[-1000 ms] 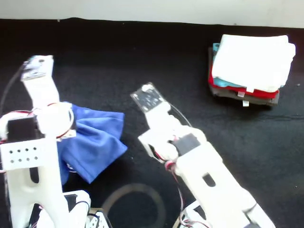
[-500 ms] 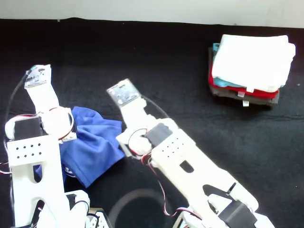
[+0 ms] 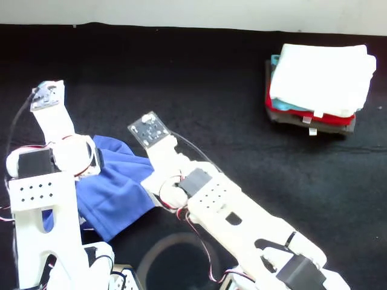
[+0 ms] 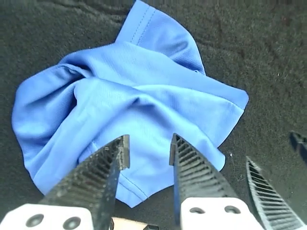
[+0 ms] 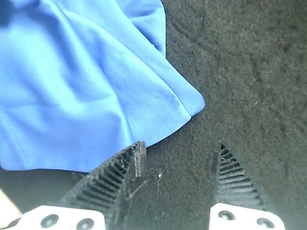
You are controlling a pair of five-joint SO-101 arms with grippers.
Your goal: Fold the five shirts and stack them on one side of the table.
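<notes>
One crumpled blue shirt lies near the table's front-left corner beneath two tools - the left gripper and the right gripper, both spread apart and empty - while four folded shirts sit stacked at the far-right corner.

High view overhead; wrist views close, apparently downward, sharing shirt

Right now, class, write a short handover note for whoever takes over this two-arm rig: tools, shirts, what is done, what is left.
Left tool: open, empty, above the blue shirt.
Right tool: open, empty, over the black table just beside a corner of that shirt.
Blue shirt: crumpled, unfolded, lying between the two arms.
Stack: far right in the high view; white on top, then teal, red and a dark layer.
Done: four shirts look folded and stacked.
Left: fold the blue shirt and add it to the stack.
</notes>
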